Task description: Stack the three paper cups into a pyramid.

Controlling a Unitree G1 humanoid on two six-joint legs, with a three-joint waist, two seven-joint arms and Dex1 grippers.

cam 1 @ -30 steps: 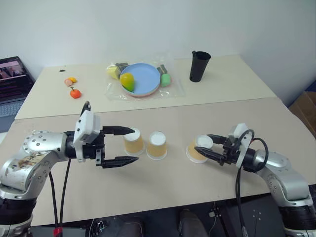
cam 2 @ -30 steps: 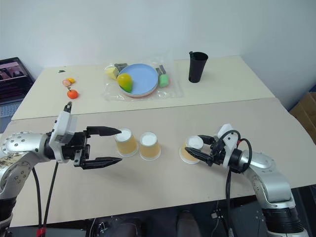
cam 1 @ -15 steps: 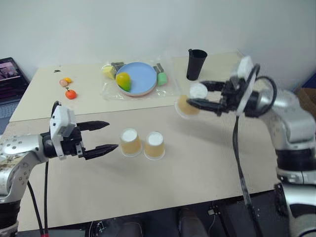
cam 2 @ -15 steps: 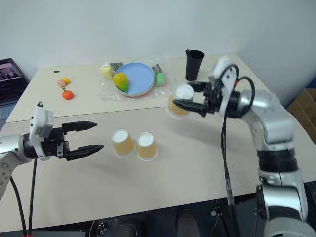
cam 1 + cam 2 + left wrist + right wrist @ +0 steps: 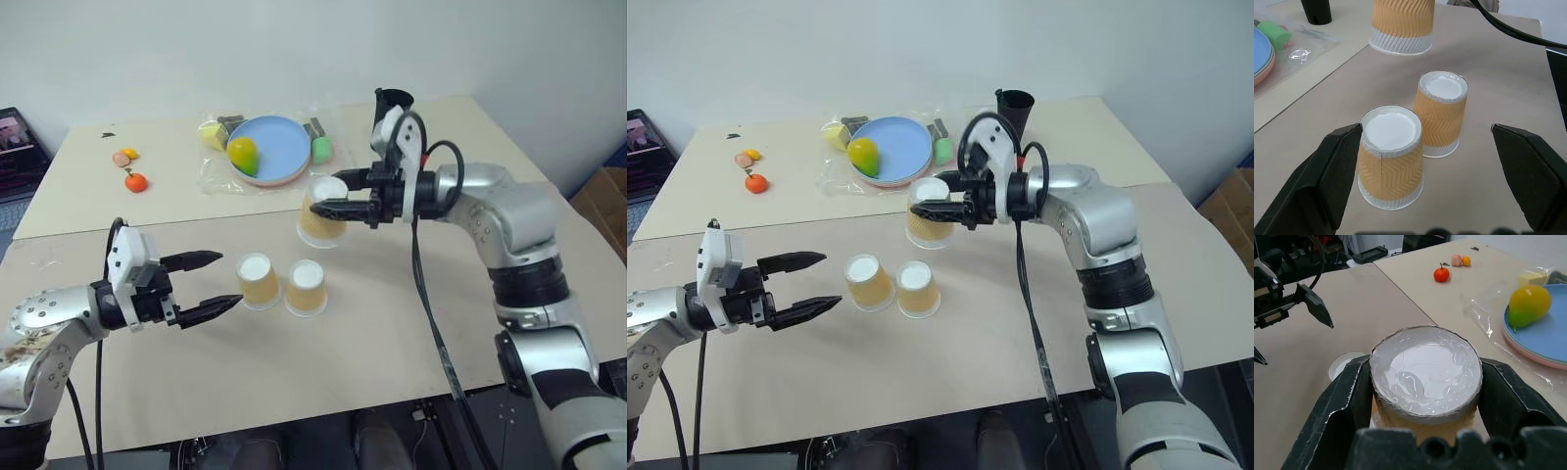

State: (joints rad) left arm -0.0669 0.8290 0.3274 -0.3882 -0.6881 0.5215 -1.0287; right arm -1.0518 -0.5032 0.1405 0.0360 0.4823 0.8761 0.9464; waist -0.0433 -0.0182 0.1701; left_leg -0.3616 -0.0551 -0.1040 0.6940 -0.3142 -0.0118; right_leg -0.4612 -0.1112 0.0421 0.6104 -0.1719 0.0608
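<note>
Now one cup (image 5: 321, 217) is gripped upside down by the right gripper (image 5: 331, 197), at one o'clock above two cups (image 5: 281, 285). The left gripper (image 5: 217, 284) is held open at their nine o'clock.

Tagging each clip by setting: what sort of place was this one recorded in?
Probably an indoor lab or office test space: plain beige tables pushed against a bare white wall, toy fruit on a blue plate as props, and a laptop at the side.
</note>
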